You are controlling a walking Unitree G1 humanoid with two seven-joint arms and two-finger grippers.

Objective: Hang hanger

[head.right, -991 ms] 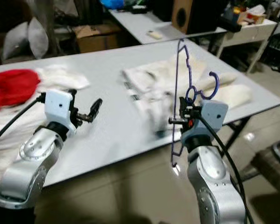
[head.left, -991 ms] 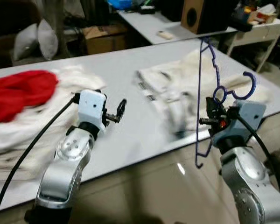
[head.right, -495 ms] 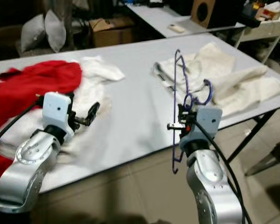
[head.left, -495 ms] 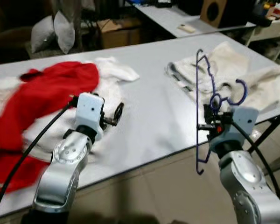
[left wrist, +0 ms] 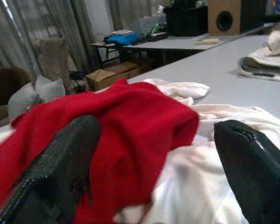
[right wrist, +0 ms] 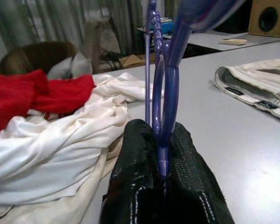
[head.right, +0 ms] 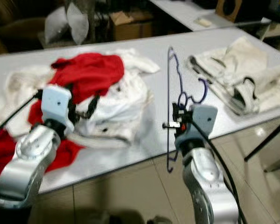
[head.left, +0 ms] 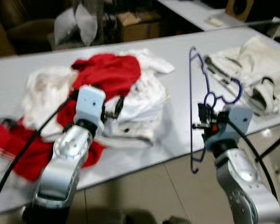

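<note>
Red garment [head.left: 109, 72] atop white laundry heap [head.left: 135, 105].

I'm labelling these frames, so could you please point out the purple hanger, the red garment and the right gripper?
purple hanger [head.left: 191, 98]: left eye view, on its long straight bar.
red garment [head.left: 109, 72]: left eye view, on the bunched top fold.
right gripper [right wrist: 161, 175]: right wrist view, between the fingertips clamped on the hanger.

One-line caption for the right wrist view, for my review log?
Right gripper shut on the neck of a blue hanger, held above a grey table beside heaped white clothes and a red garment.
</note>
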